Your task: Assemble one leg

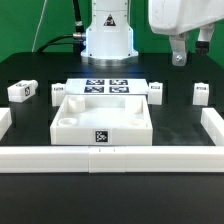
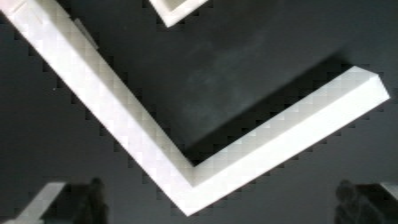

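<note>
Several stubby white legs with tags lie on the black table in the exterior view: two at its left and two at its right. The large white square tray-like part lies in the middle. My gripper hangs high at the front right, above and apart from the rightmost leg. It is open and empty. In the wrist view its two fingertips show far apart, and no leg is between them.
The marker board lies behind the tray. A low white border rail runs along the front and both sides. A corner of it fills the wrist view. The robot base stands at the back.
</note>
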`<action>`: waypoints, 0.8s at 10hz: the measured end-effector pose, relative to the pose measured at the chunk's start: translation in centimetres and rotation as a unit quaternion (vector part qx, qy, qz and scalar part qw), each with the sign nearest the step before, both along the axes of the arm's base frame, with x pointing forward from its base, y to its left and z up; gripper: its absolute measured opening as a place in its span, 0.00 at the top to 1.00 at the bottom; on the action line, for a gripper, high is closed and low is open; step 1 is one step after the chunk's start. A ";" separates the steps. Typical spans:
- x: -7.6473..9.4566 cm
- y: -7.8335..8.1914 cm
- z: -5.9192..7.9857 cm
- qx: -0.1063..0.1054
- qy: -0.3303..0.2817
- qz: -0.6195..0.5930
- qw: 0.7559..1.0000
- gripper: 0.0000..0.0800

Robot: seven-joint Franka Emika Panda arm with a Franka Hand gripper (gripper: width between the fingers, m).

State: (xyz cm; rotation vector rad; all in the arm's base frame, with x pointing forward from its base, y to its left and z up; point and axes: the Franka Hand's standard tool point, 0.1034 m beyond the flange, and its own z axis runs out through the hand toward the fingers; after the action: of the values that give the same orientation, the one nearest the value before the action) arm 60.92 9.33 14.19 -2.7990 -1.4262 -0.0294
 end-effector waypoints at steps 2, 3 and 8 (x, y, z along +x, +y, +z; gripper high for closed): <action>0.0 0.0 0.0 0.000 0.000 0.000 1.000 0.19; 0.0 0.0 0.0 0.000 0.000 0.000 1.000 0.19; -2.1 -2.3 -2.6 -0.002 0.028 0.155 0.987 0.19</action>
State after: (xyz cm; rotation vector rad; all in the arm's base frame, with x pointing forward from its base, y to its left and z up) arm 58.81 7.06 11.60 -2.5230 -1.8277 0.0526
